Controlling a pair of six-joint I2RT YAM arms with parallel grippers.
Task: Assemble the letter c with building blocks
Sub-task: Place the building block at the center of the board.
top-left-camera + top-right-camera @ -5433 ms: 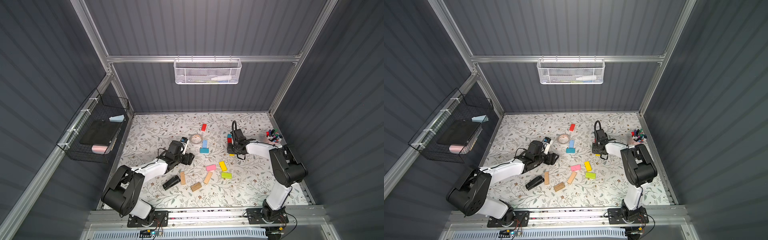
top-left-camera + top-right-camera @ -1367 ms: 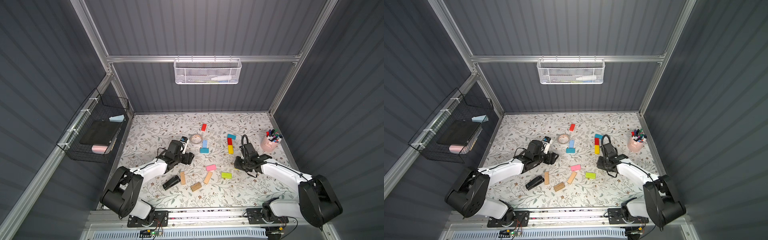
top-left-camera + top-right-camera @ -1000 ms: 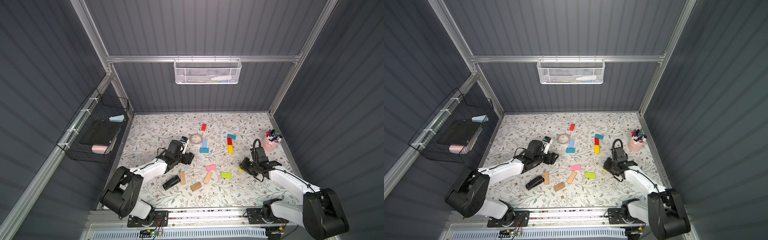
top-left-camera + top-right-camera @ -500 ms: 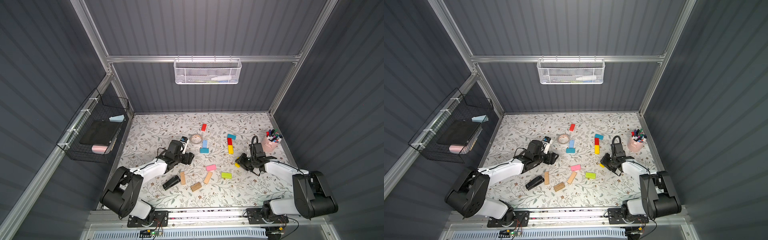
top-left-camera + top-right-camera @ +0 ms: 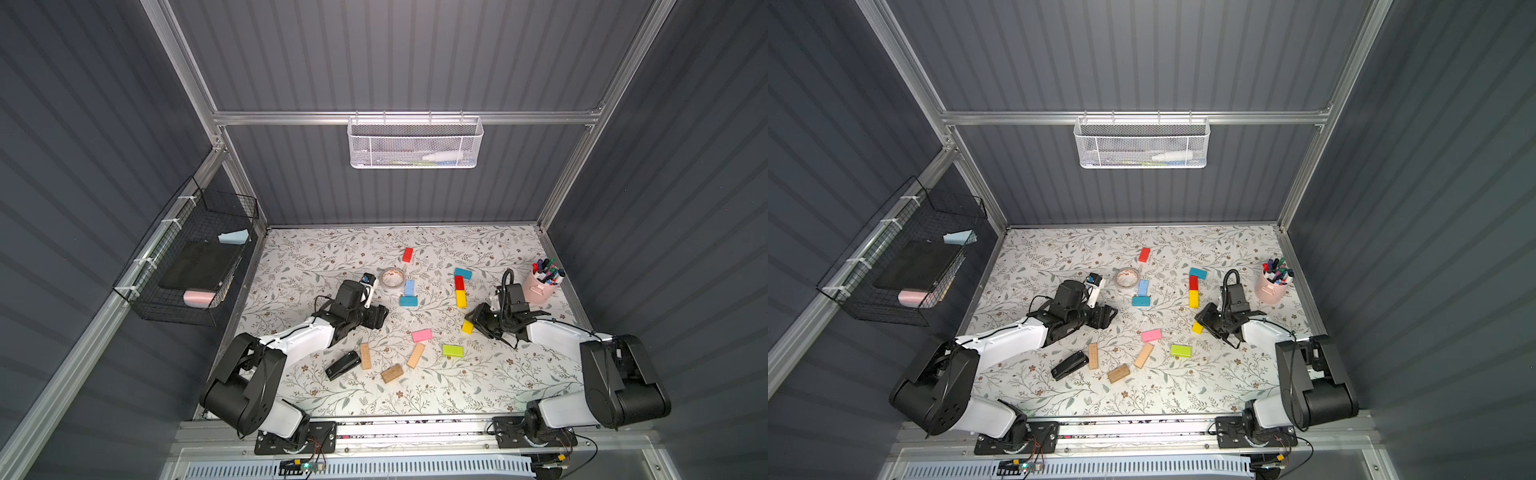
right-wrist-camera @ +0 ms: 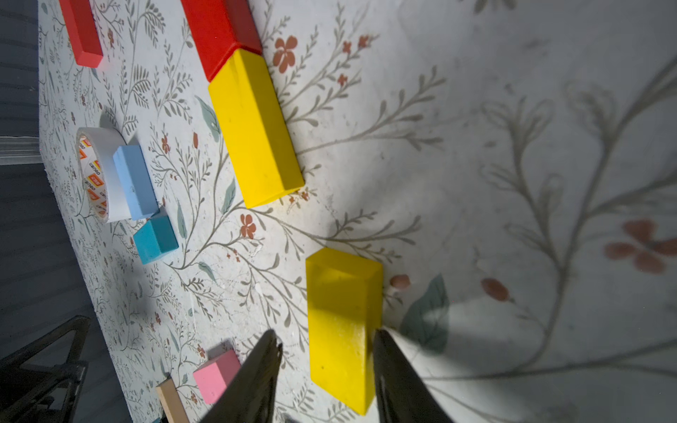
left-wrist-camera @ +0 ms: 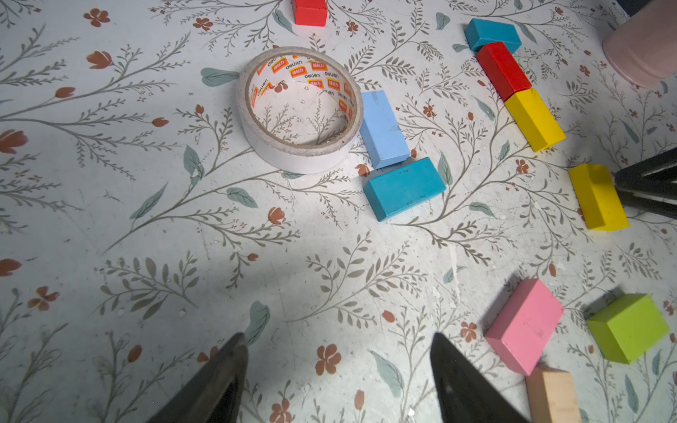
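A short column of building blocks lies right of centre: teal (image 5: 462, 273), red (image 5: 459, 283), yellow (image 5: 461, 298). Just in front of it, a second yellow block (image 5: 467, 327) (image 6: 342, 322) lies on the mat between the fingers of my right gripper (image 5: 478, 323) (image 6: 326, 335). One finger touches its side and the other stands clear of it, so the gripper is open. My left gripper (image 5: 380, 318) (image 7: 337, 337) hovers above the mat, wide open and empty. Loose blocks: red (image 5: 408, 254), light blue (image 5: 409, 286), teal (image 5: 409, 301), pink (image 5: 422, 335), lime (image 5: 452, 350), three tan (image 5: 392, 373).
A tape roll (image 5: 393, 277) touches the light blue block. A black stapler (image 5: 342, 365) lies front left beside a tan block. A pink cup of pens (image 5: 540, 286) stands at the right edge, close behind the right arm. Wire baskets hang on the left and back walls.
The right gripper has moved left with the yellow block, toward the column's near end, and its jaws have widened off the block. The left arm has not moved.
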